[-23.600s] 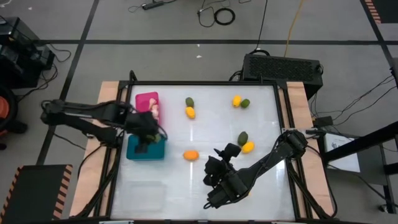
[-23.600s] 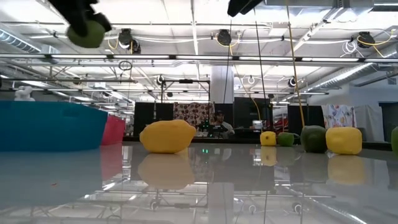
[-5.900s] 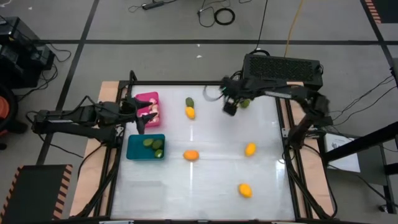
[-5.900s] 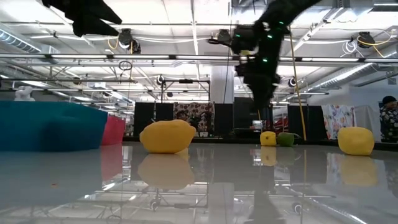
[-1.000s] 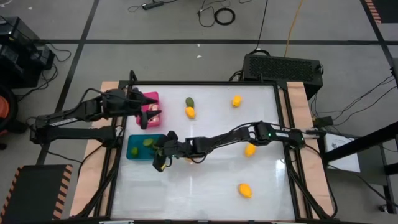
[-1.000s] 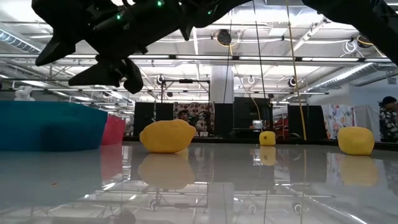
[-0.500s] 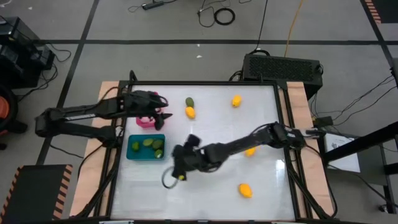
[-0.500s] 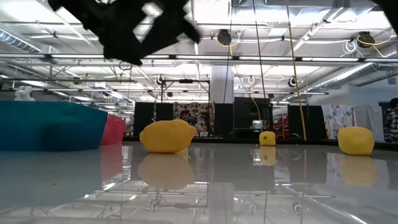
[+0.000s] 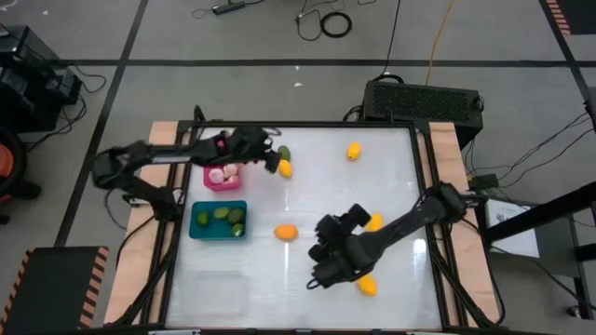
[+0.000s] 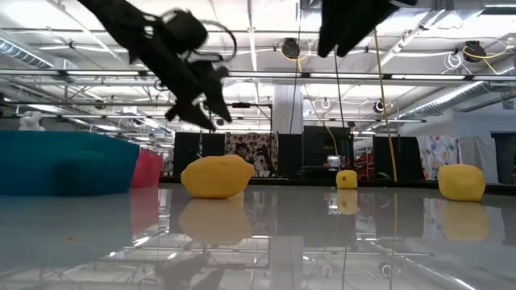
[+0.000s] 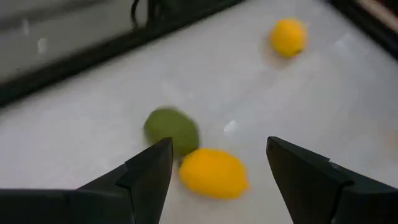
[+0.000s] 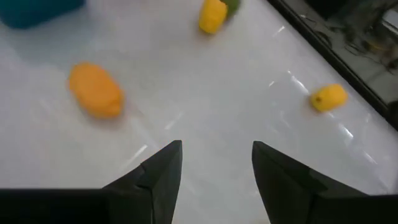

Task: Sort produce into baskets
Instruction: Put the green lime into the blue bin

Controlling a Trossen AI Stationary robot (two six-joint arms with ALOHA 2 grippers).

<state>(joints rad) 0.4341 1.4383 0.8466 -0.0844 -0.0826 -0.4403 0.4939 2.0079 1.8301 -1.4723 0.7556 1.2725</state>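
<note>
My left gripper (image 9: 272, 161) hangs open above the table at the far side, left of the middle. It points at a dark green oval (image 11: 172, 129) and a yellow fruit (image 11: 213, 172) that lie side by side. My right gripper (image 9: 328, 228) is open and holds nothing, above the table's middle. An orange fruit (image 12: 95, 90) lies to its left. The pink basket (image 9: 222, 149) holds pale bulbs. The teal basket (image 9: 197, 223) holds green ovals. Other yellow fruits lie loose at the far side (image 9: 354, 150), by the right arm (image 9: 374, 221) and near the front (image 9: 368, 286).
Both baskets stand along the table's left side, the pink one behind the teal one. The right arm (image 9: 410, 219) slants across the right half of the table, over one yellow fruit. A black frame (image 9: 307, 125) borders the white tabletop.
My left gripper has moved from over the pink basket toward the table's right and come down, ending by the green oval and yellow fruit. My right gripper has left the teal basket's side, swung toward the table's right and near edge, risen and turned.
</note>
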